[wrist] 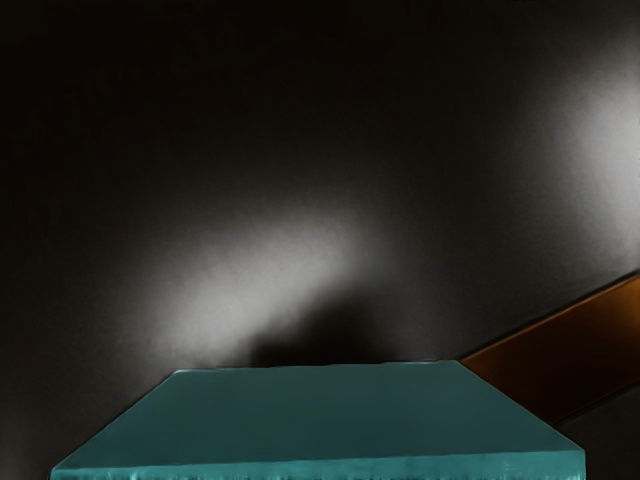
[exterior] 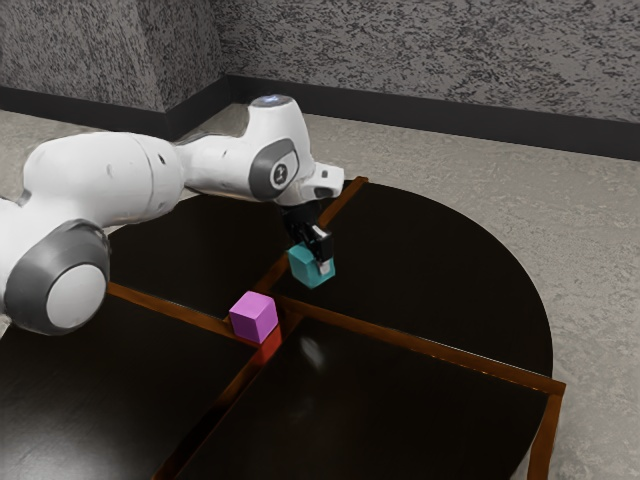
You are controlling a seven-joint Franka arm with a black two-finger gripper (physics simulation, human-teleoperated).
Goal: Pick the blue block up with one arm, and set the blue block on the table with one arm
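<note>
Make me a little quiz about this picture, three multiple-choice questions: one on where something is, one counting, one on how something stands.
1. Where is the gripper?
A) at the pink block
B) at the blue block
C) on the floor

2. How many blocks are in view?
A) two
B) three
C) four

3. How is the pink block?
A) gripped
B) stacked on another block
C) resting on the table

1: B, the exterior view shows it down at the blue block.
2: A, one is pink, one blue.
3: C, its reddish reflection meets its base.
</note>
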